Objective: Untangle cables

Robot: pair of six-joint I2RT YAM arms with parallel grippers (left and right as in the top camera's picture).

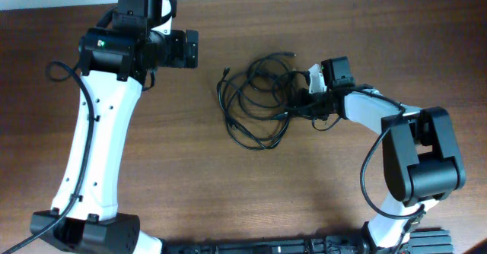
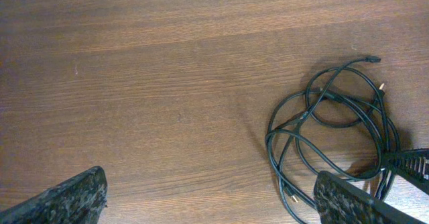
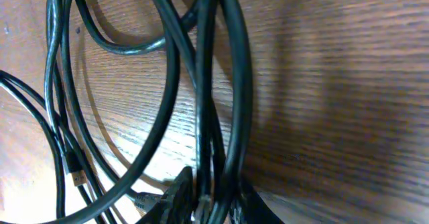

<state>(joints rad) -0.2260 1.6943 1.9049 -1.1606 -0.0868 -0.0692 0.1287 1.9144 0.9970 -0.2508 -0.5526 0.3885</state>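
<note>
You will find no words, numbers or brand names that you can read in any of the three views. In the upper left of the overhead view, a tiny green mark [image 1: 106, 42] glows on the black part of the left arm [image 1: 99, 132]. It is too small to read.

Left gripper [image 1: 193, 49] hung wide open at far left; right gripper [image 1: 297, 102], arm stretched low, pinched the cables [image 3: 204, 63].
</note>
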